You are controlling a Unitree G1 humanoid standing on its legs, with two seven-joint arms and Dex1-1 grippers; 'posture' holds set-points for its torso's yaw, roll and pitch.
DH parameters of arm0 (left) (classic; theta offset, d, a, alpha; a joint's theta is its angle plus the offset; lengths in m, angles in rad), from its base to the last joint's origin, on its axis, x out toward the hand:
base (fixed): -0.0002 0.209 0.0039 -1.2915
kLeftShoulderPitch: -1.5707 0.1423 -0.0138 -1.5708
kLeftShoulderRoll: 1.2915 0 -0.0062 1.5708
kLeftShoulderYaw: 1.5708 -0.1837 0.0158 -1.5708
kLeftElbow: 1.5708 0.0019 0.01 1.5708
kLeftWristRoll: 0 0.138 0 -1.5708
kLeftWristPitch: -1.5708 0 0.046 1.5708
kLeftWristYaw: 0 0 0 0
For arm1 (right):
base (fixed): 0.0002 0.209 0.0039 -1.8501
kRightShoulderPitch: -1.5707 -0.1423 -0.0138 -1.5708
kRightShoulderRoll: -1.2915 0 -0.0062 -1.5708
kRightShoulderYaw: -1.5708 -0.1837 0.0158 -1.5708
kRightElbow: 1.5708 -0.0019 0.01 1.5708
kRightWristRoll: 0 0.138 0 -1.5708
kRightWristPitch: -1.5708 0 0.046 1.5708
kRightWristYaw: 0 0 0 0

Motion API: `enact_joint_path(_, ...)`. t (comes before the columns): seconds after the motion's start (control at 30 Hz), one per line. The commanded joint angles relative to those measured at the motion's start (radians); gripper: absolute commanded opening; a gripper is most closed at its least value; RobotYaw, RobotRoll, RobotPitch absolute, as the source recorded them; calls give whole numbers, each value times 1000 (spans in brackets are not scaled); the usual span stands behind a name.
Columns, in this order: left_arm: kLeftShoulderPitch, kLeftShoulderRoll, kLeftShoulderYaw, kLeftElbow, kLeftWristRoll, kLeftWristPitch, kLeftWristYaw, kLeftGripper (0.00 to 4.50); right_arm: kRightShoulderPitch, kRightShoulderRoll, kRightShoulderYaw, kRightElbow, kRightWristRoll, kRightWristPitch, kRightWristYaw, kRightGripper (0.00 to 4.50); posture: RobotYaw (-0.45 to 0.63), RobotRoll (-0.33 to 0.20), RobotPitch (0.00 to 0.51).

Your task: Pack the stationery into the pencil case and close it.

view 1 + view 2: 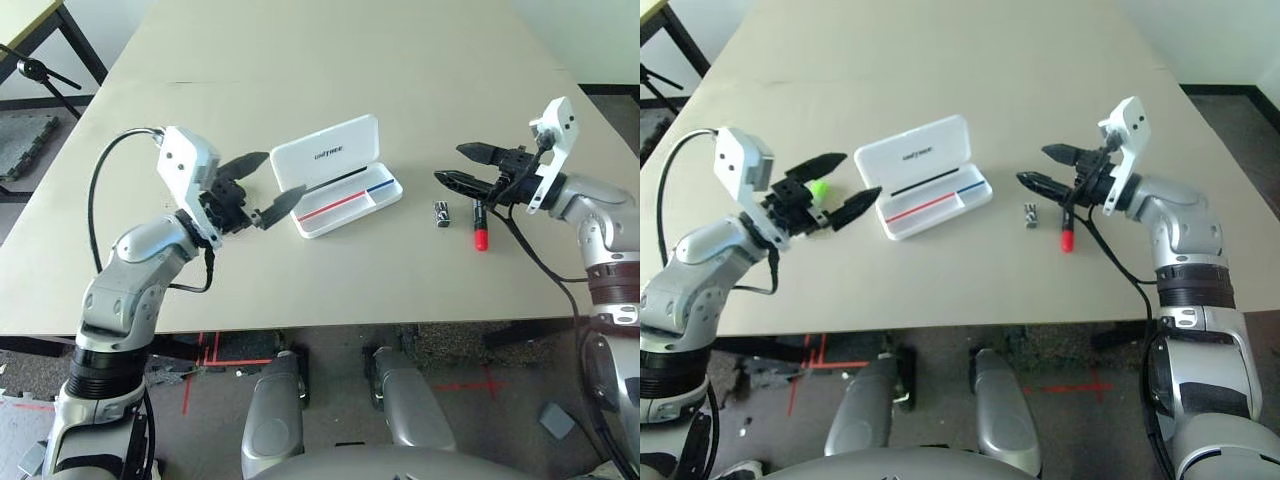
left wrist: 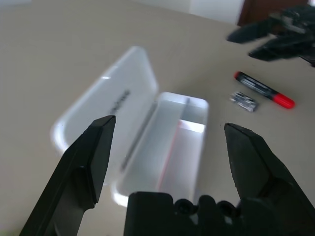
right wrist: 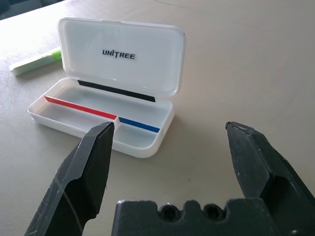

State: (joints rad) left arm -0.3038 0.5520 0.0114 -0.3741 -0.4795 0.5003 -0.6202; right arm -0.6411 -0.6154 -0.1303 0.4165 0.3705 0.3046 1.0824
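Both your claws hang released over the worktop (image 1: 300, 90), the pencil case (image 1: 337, 176) lying open between them.

Your left claw (image 1: 262, 186) and right claw (image 1: 464, 166) grasp nothing. The highlighter (image 1: 817, 188) lies by the left claw; the marker (image 1: 480, 224) and clip (image 1: 441, 212) lie under the right.

White pencil case (image 3: 123, 54), dark lettering, red and blue stripes inside; red marker (image 1: 480, 226), black barrel, red cap; highlighter (image 3: 37, 61) seemingly lime-green and white.

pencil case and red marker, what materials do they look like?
Pencil case: likely glossy white moulded plastic; thin rounded walls, light glints on the lid. Red marker: probably smooth plastic, black barrel with a red cap; too small to tell more.
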Motion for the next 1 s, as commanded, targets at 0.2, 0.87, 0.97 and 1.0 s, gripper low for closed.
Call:
enact_joint_path(0.2,-27,10,-198,45,158,28,-10,4458,31,6,20,-23,-4,3,11,4500,-77,0,158)
enact_joint_path(0.87,-89,-14,-340,225,322,12,-123,4458,80,6,24,-100,1,37,-17,4500,-101,0,197)
enact_joint_path(0.97,-100,-22,-350,265,344,6,-133,4458,83,6,22,-109,1,43,-22,4500,-107,0,200)
enact_joint_path(1.0,-103,-24,-350,273,347,5,-136,4458,85,6,22,-112,2,45,-24,4500,-111,0,199)
